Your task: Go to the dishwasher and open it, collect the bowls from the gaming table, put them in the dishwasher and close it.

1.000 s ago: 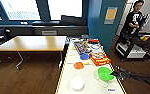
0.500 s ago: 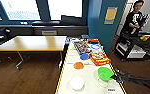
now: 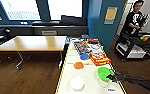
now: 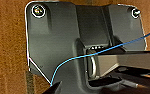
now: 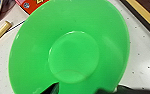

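The long white gaming table (image 3: pixel 66 75) runs away from me in the head view. On it lie an orange table-tennis paddle, a blue one (image 3: pixel 84 56) and a white bowl (image 3: pixel 77 83). My right gripper (image 3: pixel 111 78) reaches in from the right and is open at the rim of a green bowl (image 3: pixel 104 73), sitting tilted a little at the table's near right edge. The right wrist view shows the green bowl (image 5: pixel 71 50) close up from inside, dark fingers (image 5: pixel 51 89) at its rim. The dishwasher is out of view.
Flat colourful game boxes (image 3: pixel 99 58) lie further along the white table. A wooden-topped table (image 3: pixel 31 43) stands to the left over a wood floor. A blue wall (image 3: pixel 103 27) rises on the right. Beyond it a person (image 3: pixel 136 17) stands by a black cart (image 3: pixel 133 47).
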Available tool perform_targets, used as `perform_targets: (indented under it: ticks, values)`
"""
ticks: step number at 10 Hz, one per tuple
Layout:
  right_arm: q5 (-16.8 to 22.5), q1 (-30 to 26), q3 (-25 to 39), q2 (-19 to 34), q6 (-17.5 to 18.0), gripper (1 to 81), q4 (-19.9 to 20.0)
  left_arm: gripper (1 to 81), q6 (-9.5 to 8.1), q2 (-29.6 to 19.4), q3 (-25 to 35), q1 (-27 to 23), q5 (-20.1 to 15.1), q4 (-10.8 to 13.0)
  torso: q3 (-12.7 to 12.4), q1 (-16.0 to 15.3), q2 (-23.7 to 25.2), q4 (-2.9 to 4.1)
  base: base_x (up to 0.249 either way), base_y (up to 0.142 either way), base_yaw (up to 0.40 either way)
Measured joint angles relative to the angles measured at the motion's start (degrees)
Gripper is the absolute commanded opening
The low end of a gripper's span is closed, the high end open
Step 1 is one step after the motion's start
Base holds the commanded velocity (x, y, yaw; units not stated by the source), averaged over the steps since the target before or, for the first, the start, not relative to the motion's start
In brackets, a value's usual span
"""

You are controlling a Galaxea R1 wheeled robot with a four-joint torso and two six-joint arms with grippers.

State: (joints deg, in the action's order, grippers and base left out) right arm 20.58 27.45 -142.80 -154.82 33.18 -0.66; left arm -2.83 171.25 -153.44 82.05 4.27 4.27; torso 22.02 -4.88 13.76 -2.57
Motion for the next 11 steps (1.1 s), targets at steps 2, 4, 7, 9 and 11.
perform_targets:
  ticks: [2, 4, 7, 9, 11]
  values:
    - [-0.95, 1.76, -0.04, -0.28, 0.63, 81.1, 0.95, 81.1, 0.00, -0.05, 0.00, 0.00, 0.00, 0.00, 0.00, -0.02, 0.00, 0.00, 0.000, 0.000, 0.000]
    - [-4.22, 1.62, -0.06, 0.18, 0.66, 1.0, 3.52, 81.1, 0.00, -0.33, -0.02, 0.00, -0.05, 0.00, 0.00, 0.00, 0.02, 0.00, 0.000, 0.000, 0.000]
    - [-5.49, 2.73, 2.12, 1.54, 1.38, 1.0, 4.29, 81.1, -0.01, -0.46, 0.00, -0.05, 0.02, 0.00, 0.00, -0.02, 0.00, 0.00, 0.000, 0.000, 0.000]
    - [-1.04, 0.99, 6.83, 4.96, 0.90, 1.0, 4.01, 81.1, 0.00, -0.63, -0.02, -0.06, -0.09, 0.00, 0.00, -0.02, 0.00, 0.00, 0.000, 0.000, 0.000]
    - [2.46, -0.87, 14.58, 10.64, 0.69, 1.0, 3.16, 81.1, 0.00, -0.28, 0.00, -0.50, -0.16, 0.00, 0.00, -0.02, 0.00, 0.00, 0.000, 0.000, 0.000]
